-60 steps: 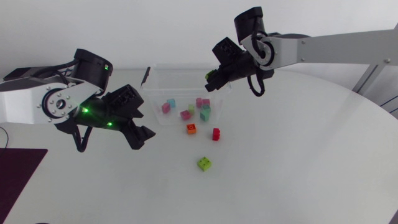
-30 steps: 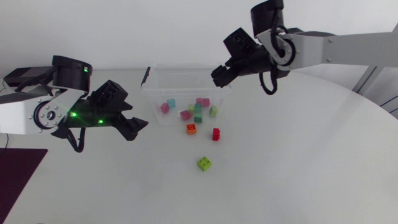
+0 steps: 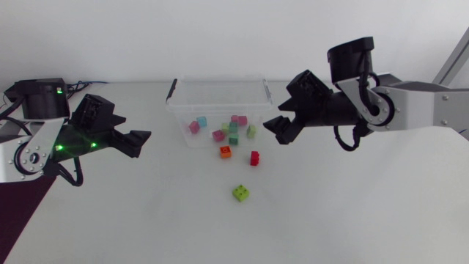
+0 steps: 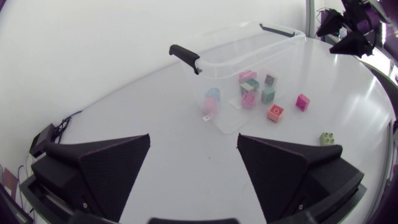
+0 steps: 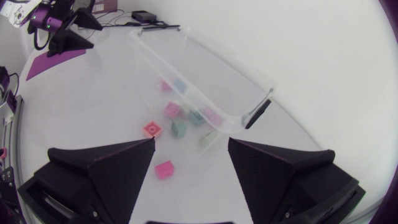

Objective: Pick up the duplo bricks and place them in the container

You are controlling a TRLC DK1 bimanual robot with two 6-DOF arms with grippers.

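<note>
— How do my arms sit right now?
— My left arm point(image 3: 29, 147) comes in from the left side, elbow tucked back, with green lights glowing on the wrist. The left claw point(image 3: 136, 143) points toward the middle, and its two wedge fingers are spread wide.
— And the other side?
— My right arm point(image 3: 418, 106) stretches in from the right. The right claw point(image 3: 275, 130) is angled slightly downward toward the middle, its fingers likewise wide apart.

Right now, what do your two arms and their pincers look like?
Both have pale links with black joints. The left arm glows with small green lights; the right arm carries a looped black cable. The left pincer and right pincer are matte black, each with two broad wedge-shaped fingers.
</note>
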